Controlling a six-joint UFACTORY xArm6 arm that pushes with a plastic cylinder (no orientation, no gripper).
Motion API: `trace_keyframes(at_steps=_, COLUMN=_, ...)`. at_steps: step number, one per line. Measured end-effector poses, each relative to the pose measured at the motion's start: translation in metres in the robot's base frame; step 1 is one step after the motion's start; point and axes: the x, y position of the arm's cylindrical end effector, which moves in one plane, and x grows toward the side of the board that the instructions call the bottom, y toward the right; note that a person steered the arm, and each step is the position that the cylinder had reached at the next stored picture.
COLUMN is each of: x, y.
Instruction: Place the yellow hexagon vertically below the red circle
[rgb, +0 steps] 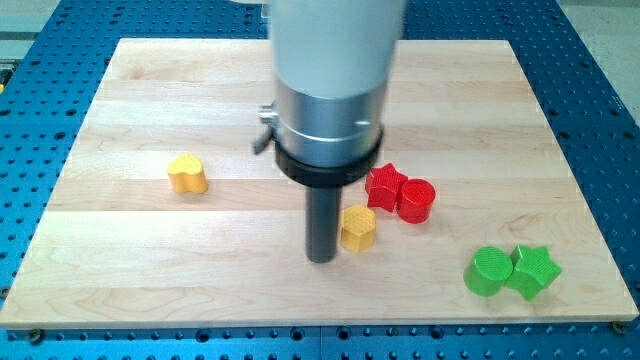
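Observation:
The yellow hexagon (358, 227) lies on the wooden board a little right of the middle. The red circle (416, 200) lies up and to the right of it, touching a red star (385, 185) on its left. My tip (322, 258) rests on the board just left of the yellow hexagon, touching it or nearly so. The arm's grey body hangs above and hides the board's upper middle.
A yellow heart (187, 174) lies at the view's left. A green circle (489, 271) and a green star (533, 271) sit together at the bottom right. The wooden board (150, 260) ends in a blue perforated table on all sides.

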Motion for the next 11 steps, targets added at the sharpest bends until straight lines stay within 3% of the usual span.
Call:
trace_keyframes(at_steps=1, x=-0.022, y=0.018)
trace_keyframes(at_steps=2, x=-0.028, y=0.073)
trace_keyframes(at_steps=3, x=-0.015, y=0.118)
trace_keyframes(at_steps=6, x=-0.009, y=0.123)
trace_keyframes(at_steps=8, x=-0.012, y=0.048)
trace_keyframes(at_steps=10, x=-0.018, y=-0.147)
trace_keyframes(at_steps=11, x=-0.053, y=-0.215)
